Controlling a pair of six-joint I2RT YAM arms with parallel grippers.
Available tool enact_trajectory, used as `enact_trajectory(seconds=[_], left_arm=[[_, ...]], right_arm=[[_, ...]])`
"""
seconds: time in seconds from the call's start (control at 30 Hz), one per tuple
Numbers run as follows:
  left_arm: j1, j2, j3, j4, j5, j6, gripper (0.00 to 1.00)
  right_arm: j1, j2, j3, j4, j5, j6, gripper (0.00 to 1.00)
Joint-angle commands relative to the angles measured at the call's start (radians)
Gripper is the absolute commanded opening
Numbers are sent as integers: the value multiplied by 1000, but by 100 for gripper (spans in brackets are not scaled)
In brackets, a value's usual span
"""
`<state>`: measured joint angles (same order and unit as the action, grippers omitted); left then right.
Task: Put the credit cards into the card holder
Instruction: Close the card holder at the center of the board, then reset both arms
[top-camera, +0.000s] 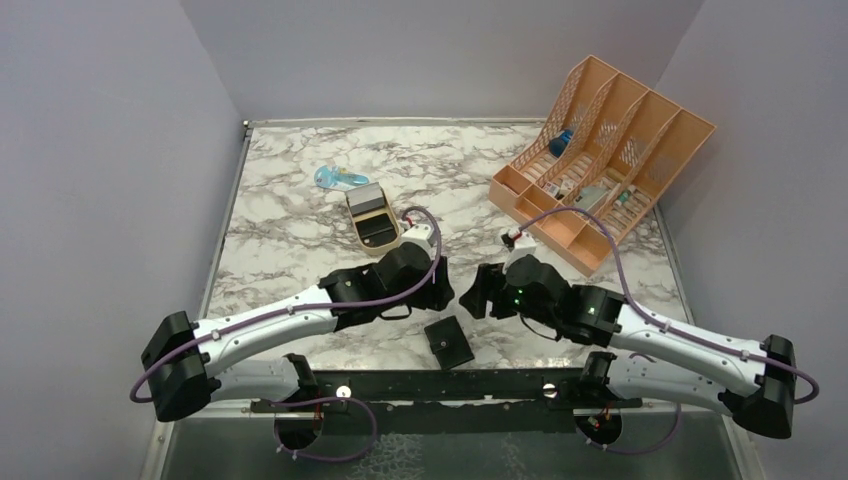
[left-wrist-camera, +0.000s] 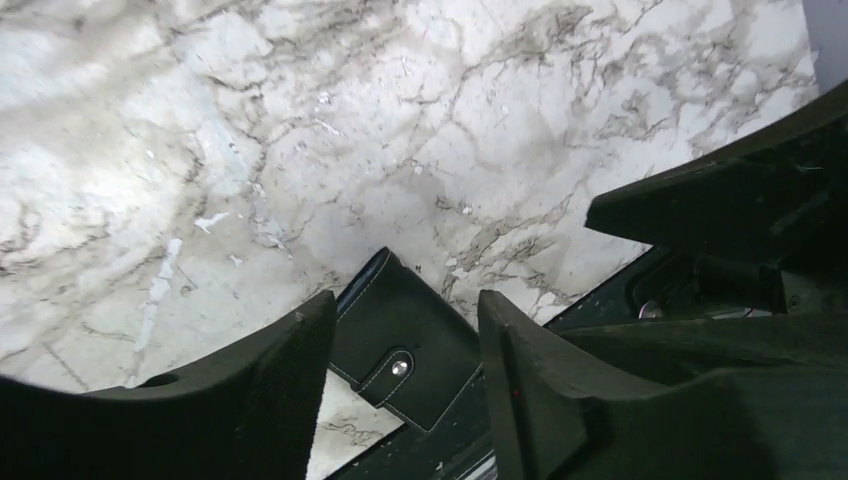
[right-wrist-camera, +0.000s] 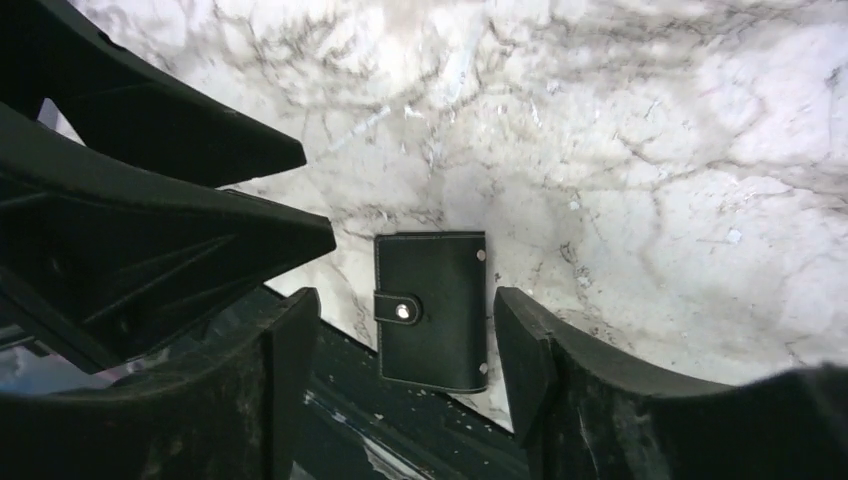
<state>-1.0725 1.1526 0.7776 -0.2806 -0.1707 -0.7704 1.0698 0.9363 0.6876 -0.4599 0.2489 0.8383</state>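
Note:
The card holder (top-camera: 449, 342) is a small black wallet, closed with a snap strap. It lies at the table's front edge, partly over the black rail. It shows between the fingers in the left wrist view (left-wrist-camera: 420, 340) and the right wrist view (right-wrist-camera: 432, 310). My left gripper (top-camera: 438, 288) is open and empty, above and just behind it. My right gripper (top-camera: 480, 292) is open and empty, facing the left one over the same spot. I cannot make out any credit cards. In the wrist views, the left gripper (left-wrist-camera: 405, 305) and right gripper (right-wrist-camera: 405, 300) both frame the wallet.
A gold tin (top-camera: 373, 217) with a grey lid stands open behind the left gripper. A clear blue packet (top-camera: 338, 179) lies behind it. An orange desk organiser (top-camera: 600, 160) holding small items fills the back right. A black rail (top-camera: 450, 385) runs along the front edge.

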Motion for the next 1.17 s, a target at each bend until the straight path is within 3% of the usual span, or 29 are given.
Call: enact_trajectory(seconds=[0.0,0.03,0.07,0.1,0.33,0.53,1.13], left_arm=[[30,-35,139,-187,-27,92,63],[31,-43,172,-215,-36,100,86],[31,-52,205,-237,-43,109,97],[31,-64,235,-258,-50,121,99],[31,-190,330,-288,-78,169,99],[31,-287,313,-271,-101,177,99],[31,-441,116,-130,-102,148,99]], right_arm=[[1,-77,100,-147,124,-79,78],[1,-95,124,-175,145,-84,86],[1,-114,148,-201,169,-87,90],[0,-133,176,-231,196,-85,91],[0,-273,302,-363,360,-62,94],[0,-360,348,-431,434,9,97],[0,-331,311,-446,379,101,100]])
